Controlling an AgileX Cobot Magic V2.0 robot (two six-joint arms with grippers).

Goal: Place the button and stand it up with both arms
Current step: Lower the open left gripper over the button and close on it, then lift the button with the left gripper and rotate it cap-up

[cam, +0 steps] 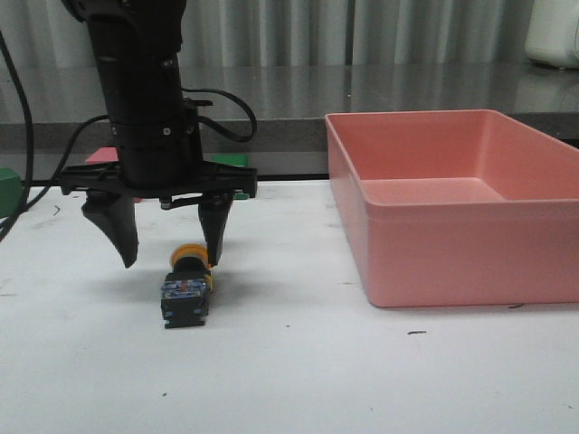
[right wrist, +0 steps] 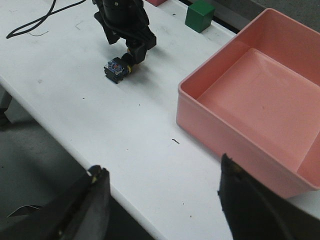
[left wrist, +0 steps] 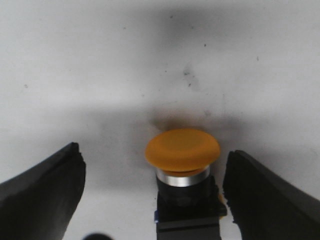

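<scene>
The button (cam: 186, 287) lies on its side on the white table, black base toward the front, yellow cap (left wrist: 182, 149) pointing away. My left gripper (cam: 172, 258) is open, lowered over it; the button sits between the two fingers, close to the finger (left wrist: 270, 200) on one side and apart from the other. In the right wrist view the button (right wrist: 119, 68) appears far off under the left arm (right wrist: 122, 20). My right gripper (right wrist: 162, 172) is open and holds nothing, high over the table's front edge.
A large pink bin (cam: 457, 203) stands on the table to the right of the button. A green cube (right wrist: 199, 15) and a pink block (cam: 101, 155) sit behind the left arm. A black cable (right wrist: 35, 22) trails across the table on the left.
</scene>
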